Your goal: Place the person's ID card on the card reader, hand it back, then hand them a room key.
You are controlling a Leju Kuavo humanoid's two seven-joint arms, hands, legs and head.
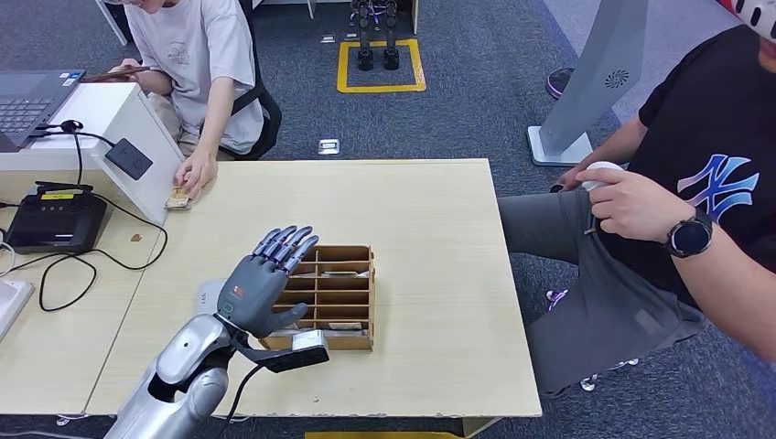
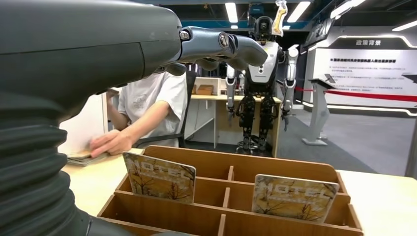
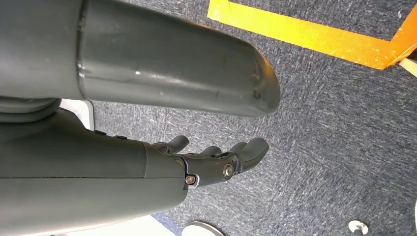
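Observation:
My left hand [image 1: 270, 279] hovers open, fingers spread, over the left part of a wooden divided box [image 1: 352, 254] on the pale table [image 1: 439, 229]. In the left wrist view its fingers reach out above the box [image 2: 236, 169], where two "HOTEL" key cards [image 2: 160, 177] [image 2: 295, 196] stand in slots. A person in a grey shirt presses the ID card [image 1: 177, 198] down at the table's far left corner; the card [image 2: 78, 158] lies under their hand. A small black card reader [image 1: 128, 157] sits on the white stand. My right hand [image 3: 211, 162] hangs over the carpet, holding nothing.
A black terminal [image 1: 53, 221] with cables and a laptop [image 1: 27, 101] stand on the left desk. A second person [image 1: 695, 201] in a black shirt sits close to the table's right edge. Yellow floor tape [image 1: 380, 66] lies beyond the table.

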